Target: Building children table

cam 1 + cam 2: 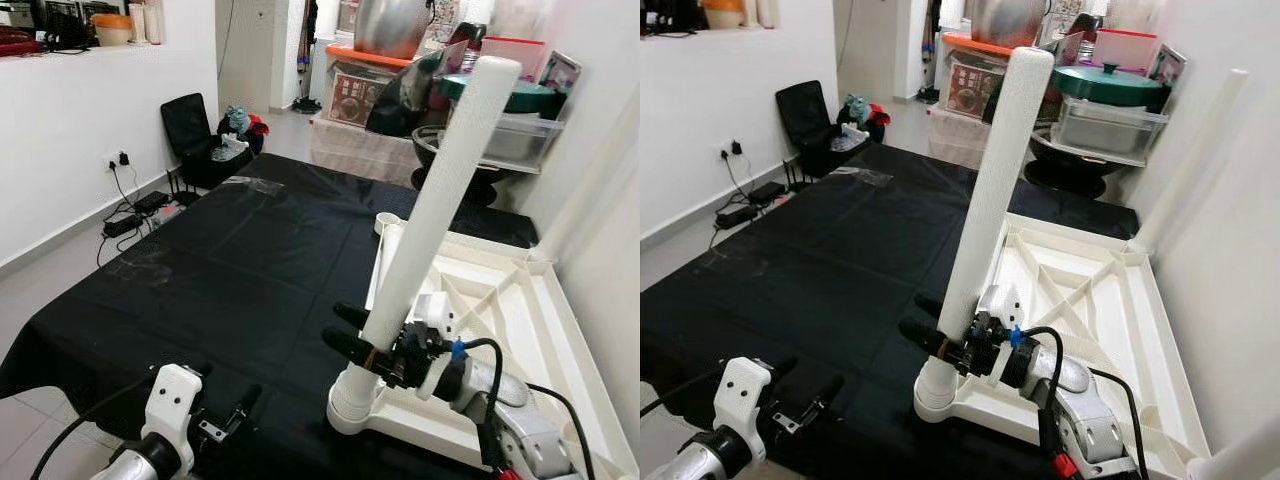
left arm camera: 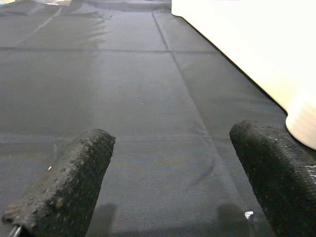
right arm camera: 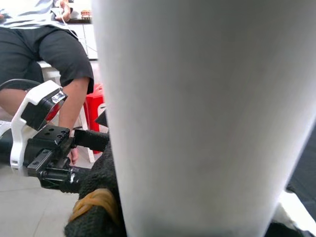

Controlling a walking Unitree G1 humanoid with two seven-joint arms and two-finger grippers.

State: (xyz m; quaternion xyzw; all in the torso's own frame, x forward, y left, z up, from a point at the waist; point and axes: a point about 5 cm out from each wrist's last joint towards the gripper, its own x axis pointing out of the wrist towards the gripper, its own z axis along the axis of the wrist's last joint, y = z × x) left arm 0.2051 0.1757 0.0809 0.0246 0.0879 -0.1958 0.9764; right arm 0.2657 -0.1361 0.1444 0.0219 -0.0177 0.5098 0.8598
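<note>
At corner socket | right gripper clasps leg | fingertips hidden

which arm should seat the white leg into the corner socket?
Right. The right gripper is already shut on the white leg, which stands tilted in the corner socket of the upturned tabletop. The left gripper hovers open over the black cloth.

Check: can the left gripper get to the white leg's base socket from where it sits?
Probably yes. The left gripper is open over bare black cloth, nothing between it and the socket; the right gripper holds the leg higher up.
</note>
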